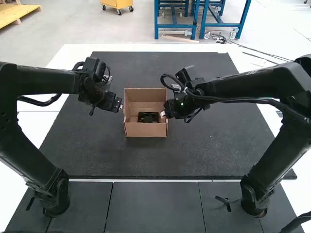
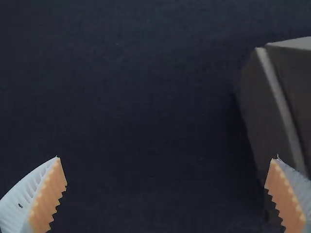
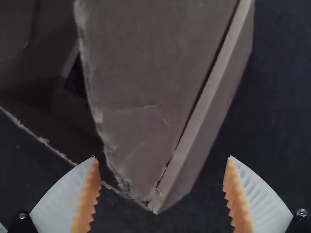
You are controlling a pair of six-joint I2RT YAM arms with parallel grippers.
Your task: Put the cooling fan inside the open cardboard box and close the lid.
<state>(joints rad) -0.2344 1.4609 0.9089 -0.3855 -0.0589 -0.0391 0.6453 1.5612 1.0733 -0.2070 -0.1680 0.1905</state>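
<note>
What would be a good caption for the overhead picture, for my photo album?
Left gripper and right gripper flank the open cardboard box on a black mat, cooling fan already inside.

Box: the open brown cardboard box (image 1: 146,128) stands at the middle of the black rubber mat (image 1: 204,150), which lies on the white table (image 1: 63,53).
Fan: the small black square cooling fan (image 1: 148,117) lies inside the box.
Left side: the left gripper (image 1: 116,103) sits just beside the box's left wall.
Right side: the right gripper (image 1: 167,109) sits at the right wall, fingers straddling a flap edge.
</note>
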